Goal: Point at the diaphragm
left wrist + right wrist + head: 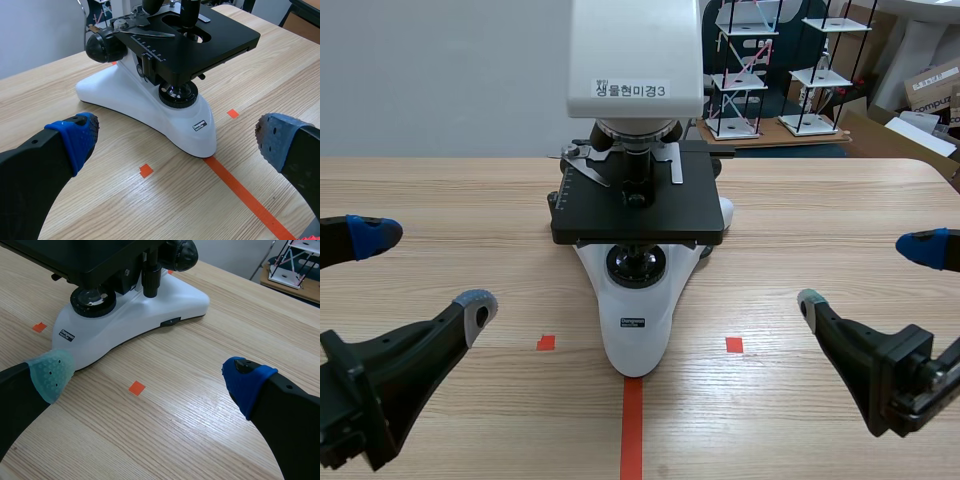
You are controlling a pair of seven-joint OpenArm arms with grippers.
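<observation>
1. The diaphragm (637, 265) shows as a black ribbed ring around a glass centre. It sits on the white base of the microscope (635, 335), directly under the black stage (638, 212).
2. In the scene view it lies mid-table (820, 220). The left gripper (420, 270) is at 8 o'clock from it and the right gripper (868, 274) at 4 o'clock, both well apart from it.
3. Both grippers are released, fingers spread wide, grasping nothing.
4. Only the scene view shows the white head (635, 50) above the stage.
5. The left wrist view shows the ring's ribbed side ahead of the gripper, and a black knob (102, 47) on the microscope's flank.
6. The right wrist view looks down onto the glass.
</observation>
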